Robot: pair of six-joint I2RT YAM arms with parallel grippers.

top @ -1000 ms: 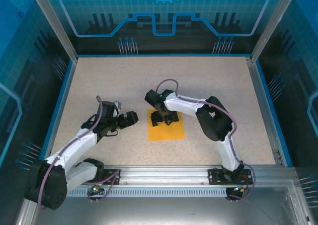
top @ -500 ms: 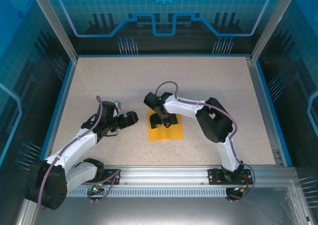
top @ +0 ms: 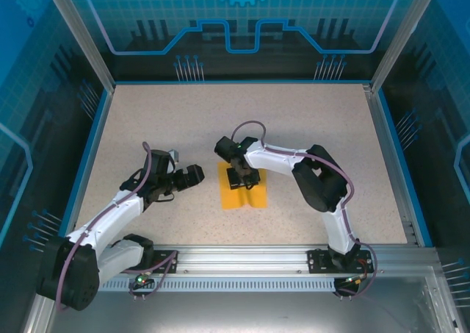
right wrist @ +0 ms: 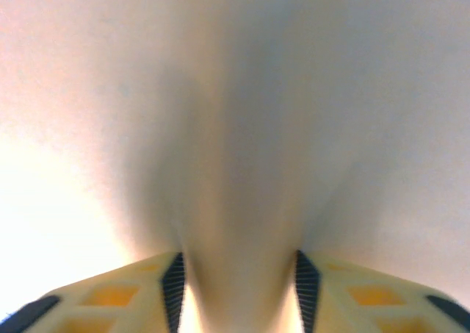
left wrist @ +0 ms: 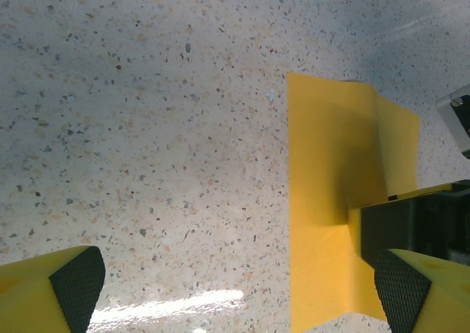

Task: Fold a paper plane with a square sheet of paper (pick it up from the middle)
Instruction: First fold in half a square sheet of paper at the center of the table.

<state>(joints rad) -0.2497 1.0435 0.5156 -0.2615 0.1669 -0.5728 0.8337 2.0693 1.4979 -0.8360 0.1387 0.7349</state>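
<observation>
Thin matt paper sheet (top: 242, 199) on a speckled, faintly glossy tabletop (top: 161, 120).

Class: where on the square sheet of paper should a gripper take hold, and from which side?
Grip its middle, coming straight down from above. The square sheet of paper is thin and lies on the table, so its edges offer little purchase. Closing on the middle raises a ridge to pinch, as under the right gripper.

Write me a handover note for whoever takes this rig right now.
Right hand: closing on the middle of the thin orange-yellow square paper sheet, bunching it into a ridge; the sheet's edges lie on the speckled table.
Left hand: open, empty, just left of the sheet.
Under way: middle pinch.
Left: lift it and make every fold; no plane shape yet.
</observation>
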